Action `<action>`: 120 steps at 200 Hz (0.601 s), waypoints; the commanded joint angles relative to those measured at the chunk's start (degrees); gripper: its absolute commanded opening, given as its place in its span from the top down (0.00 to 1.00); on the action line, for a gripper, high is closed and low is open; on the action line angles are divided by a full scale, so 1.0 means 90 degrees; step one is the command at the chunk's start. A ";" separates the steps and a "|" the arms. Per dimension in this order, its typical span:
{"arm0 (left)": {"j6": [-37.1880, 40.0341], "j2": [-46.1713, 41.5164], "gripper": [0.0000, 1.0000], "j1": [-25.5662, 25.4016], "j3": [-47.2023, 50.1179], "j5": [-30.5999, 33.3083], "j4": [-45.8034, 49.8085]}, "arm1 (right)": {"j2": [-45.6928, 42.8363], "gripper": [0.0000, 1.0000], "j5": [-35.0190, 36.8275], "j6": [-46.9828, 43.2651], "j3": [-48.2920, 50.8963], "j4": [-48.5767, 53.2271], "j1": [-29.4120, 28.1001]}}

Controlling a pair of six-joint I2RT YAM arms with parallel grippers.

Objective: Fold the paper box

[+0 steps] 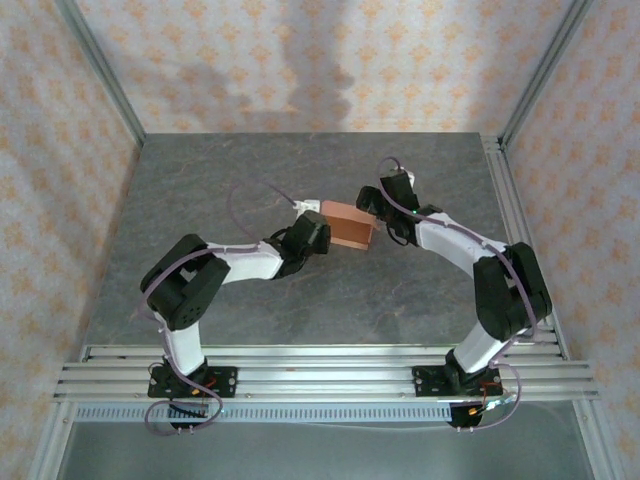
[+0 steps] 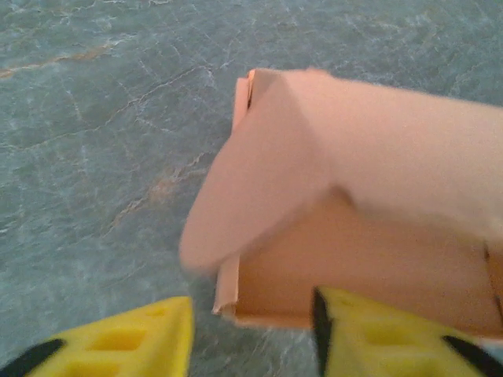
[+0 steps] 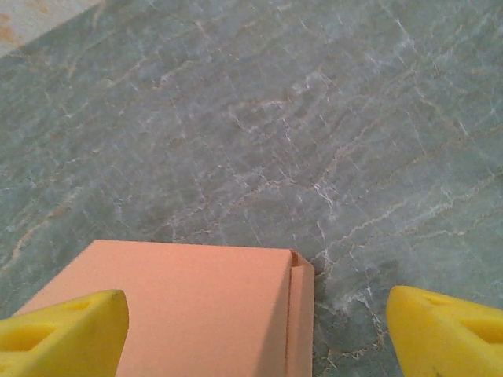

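Salmon-pink card makes up the paper box [image 1: 347,227], which sits near the middle of the table [image 1: 250,300], a little towards the far side, between the two grippers. From above it looks like a small square box lying flat. In the left wrist view one side is not closed: a rounded flap [image 2: 251,204] bends out and down over the opening, and the darker inner wall shows beneath it. In the right wrist view the top panel is smooth and shut, with a narrow folded edge along its right side.

At the box's left side is the left gripper [image 1: 316,235]. Its yellow fingers [image 2: 134,342] stand moderately apart, with the near corner of the box between them. One finger overlaps the box's lower edge in the picture; whether it touches cannot be told, and nothing is clamped.

At the box's far right corner is the right gripper [image 1: 379,214]. Its fingers [image 3: 63,330] are spread wide: one overlaps the top panel and the other is well clear of the box, over bare table.

Grey veined stone pattern covers the table, and aluminium rails [image 1: 320,370] run along its near edge.
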State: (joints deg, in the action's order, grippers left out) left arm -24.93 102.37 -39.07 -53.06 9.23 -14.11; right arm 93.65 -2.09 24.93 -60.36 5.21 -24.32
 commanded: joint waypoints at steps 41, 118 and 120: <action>0.0410 -0.1905 0.16 -0.0055 0.1493 -0.0052 -0.0069 | 0.0218 0.15 -0.0281 -0.0007 0.0282 0.0132 0.0016; -0.0590 -0.3117 0.01 0.1237 0.1341 -0.1540 0.0614 | 0.0972 0.35 -0.1395 -0.1044 0.0274 -0.0313 0.0158; -0.0595 -0.3082 0.01 0.1265 0.1300 -0.1594 0.0646 | 0.0986 0.36 -0.1430 -0.1066 0.0272 -0.0337 0.0159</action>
State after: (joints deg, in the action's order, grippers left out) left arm -25.80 72.79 -31.81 -36.60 1.63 -13.28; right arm 101.14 -11.07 19.09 -58.06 4.27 -23.70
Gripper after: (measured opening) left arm 0.993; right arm 0.666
